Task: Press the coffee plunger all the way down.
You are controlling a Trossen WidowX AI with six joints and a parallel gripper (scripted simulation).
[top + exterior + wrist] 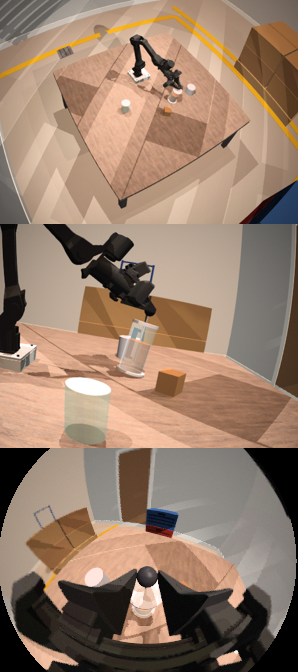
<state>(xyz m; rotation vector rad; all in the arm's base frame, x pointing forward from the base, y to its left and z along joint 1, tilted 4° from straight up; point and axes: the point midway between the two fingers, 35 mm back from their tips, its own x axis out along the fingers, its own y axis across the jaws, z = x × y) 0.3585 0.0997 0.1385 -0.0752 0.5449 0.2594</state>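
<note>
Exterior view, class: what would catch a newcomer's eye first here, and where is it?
The black gripper, shut on the plunger knob, sits just above the glass press at mid-table, and the press looks tilted. An orange cube sits to its right, a grey cup just behind it, and a pale green cup stands nearest the camera.

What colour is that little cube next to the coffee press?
Orange-brown; the cube shows best in the exterior view.
</note>
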